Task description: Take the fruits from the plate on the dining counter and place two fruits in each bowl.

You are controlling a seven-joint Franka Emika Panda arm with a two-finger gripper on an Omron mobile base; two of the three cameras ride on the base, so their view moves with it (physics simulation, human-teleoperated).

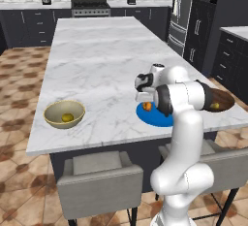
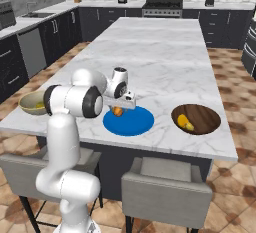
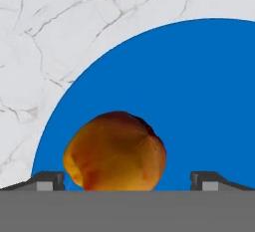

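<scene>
My gripper (image 3: 128,180) hangs open just over the blue plate (image 3: 189,91), and its fingertips (image 3: 50,180) straddle the reddish-orange fruit (image 3: 115,151) without touching it. The same fruit (image 1: 147,106) lies at the left of the plate (image 1: 160,118) near the dining counter's (image 1: 97,60) front edge, under the gripper (image 1: 145,99). The tan bowl (image 1: 48,108) at the front left holds a yellow-green fruit (image 1: 67,118). The dark brown bowl (image 2: 205,114), right of the plate (image 2: 135,124), holds two yellowish fruits (image 2: 186,122).
Two grey stools (image 1: 99,179) (image 2: 167,189) stand against the counter's near edge. My own arm (image 1: 186,99) hides part of the brown bowl (image 1: 225,99) in the left base view. Dark cabinets and a stove (image 2: 162,7) line the far wall.
</scene>
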